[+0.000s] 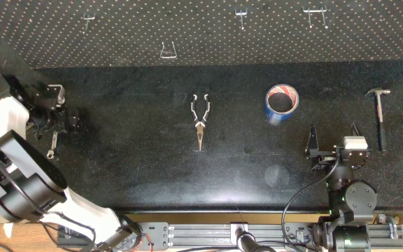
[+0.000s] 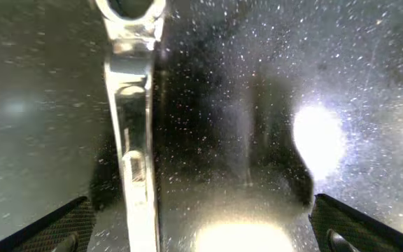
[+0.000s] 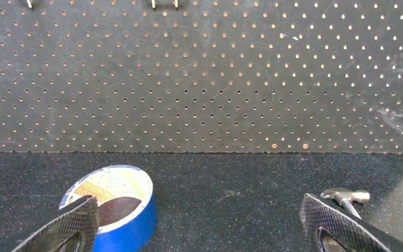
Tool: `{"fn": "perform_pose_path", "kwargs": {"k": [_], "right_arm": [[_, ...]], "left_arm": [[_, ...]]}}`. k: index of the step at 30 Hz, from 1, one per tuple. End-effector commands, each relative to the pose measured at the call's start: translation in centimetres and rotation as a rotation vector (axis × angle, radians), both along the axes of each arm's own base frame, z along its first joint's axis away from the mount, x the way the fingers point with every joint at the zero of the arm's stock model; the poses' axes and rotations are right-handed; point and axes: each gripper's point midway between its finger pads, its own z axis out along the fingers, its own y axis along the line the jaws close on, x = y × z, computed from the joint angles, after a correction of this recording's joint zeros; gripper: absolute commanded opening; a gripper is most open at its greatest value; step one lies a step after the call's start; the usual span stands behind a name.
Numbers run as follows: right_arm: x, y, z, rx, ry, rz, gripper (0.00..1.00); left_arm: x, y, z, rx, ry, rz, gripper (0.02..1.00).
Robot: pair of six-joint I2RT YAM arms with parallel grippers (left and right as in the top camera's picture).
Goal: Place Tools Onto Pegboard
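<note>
Black, gritty tabletop (image 1: 138,161) carries four tools, one of each kind; two grippers stand over it, both spread wide and gripping nothing. Closest to the near edge, toward the right-hand corner, the right gripper (image 1: 333,136) hangs with its fingers parted, the tape on one side ahead of it and the hammer on the other. By the left edge the left gripper (image 1: 54,119) is down over one silver wrench (image 1: 51,145); in its wrist view the wrench (image 2: 135,140) lies flat on the surface between the released fingers, closer to one finger than the other; I cannot tell whether it touches it. One pair of pliers (image 1: 200,128) lies mid-table, tips toward the near edge; one hammer (image 1: 380,119) lies along the right edge, head toward the far side; one blue tape roll (image 1: 275,114) sits between pliers and hammer. Along the far edge stands the pegboard (image 1: 201,31) with four metal hooks (image 1: 168,50), all bare.
</note>
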Motion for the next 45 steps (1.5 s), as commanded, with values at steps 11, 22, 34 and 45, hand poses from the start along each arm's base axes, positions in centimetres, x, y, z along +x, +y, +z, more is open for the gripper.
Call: {"fn": "perform_pose_path", "kwargs": {"k": [11, 22, 34, 45], "right_arm": [[0.0, -0.3, -0.1, -0.007, 0.001, -0.012, 0.932], [0.0, -0.3, -0.1, -0.007, 0.001, -0.012, 0.932], [0.0, -0.3, -0.1, -0.007, 0.001, -0.012, 0.936], [0.0, -0.3, -0.1, -0.007, 0.001, -0.012, 0.932]], "left_arm": [[-0.6, 1.8, -1.4, -0.001, 0.015, 0.030, 0.200], [-1.1, 2.5, -1.4, -0.007, 0.011, 0.074, 0.029], [-4.9, -0.2, 9.3, 0.100, 0.012, -0.085, 0.029], [-2.6, -11.6, 27.3, 0.257, -0.595, -0.074, 0.029]]}}
